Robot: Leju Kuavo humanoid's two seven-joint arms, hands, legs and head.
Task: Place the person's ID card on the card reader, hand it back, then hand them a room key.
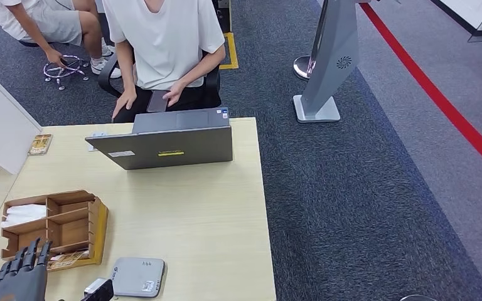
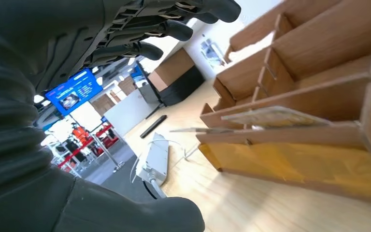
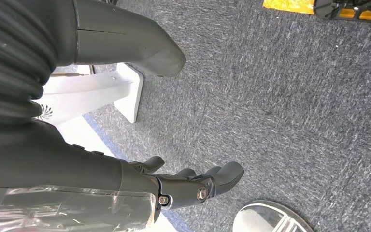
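Lower left of the head view: left hand (image 1: 19,276), dark, fingers extended and slightly apart, nothing held, positioned over the near edge of the light wooden table (image 1: 194,213). Fingertips overlapping the near left corner of the wooden organizer (image 1: 56,227), a compartmented tray with a yellow side panel. White papers (image 1: 24,213) in the upper left compartment; flat cards (image 1: 69,257) in the nearest slot, type not legible. Left wrist view, same hand (image 2: 140,29): fingers spread along the top of the frame, thumb at the bottom edge, palm empty; organizer (image 2: 319,96) at right with thin cards (image 2: 270,117) lying in a slot.

Bottom centre-left of the head view: grey card reader (image 1: 138,276), flat on the table, just right of the organizer. Dark object (image 1: 100,290) touching or just beside its left edge, identity unclear. ID card and room key: cannot be identified with certainty.

Centre of the head view: grey laptop (image 1: 166,139), open, lid back facing the camera. Beyond it, upper centre: seated person (image 1: 163,44) in a white shirt, hands in the lap around a dark phone (image 1: 157,100). Upper left: second person (image 1: 50,22), seated. Upper right: grey stand (image 1: 329,63) on dark carpet, red barrier belt (image 1: 439,94) beside it.

Right wrist view: right hand (image 3: 188,186), hanging above the carpet, fingers loosely curled and apart, nothing held.
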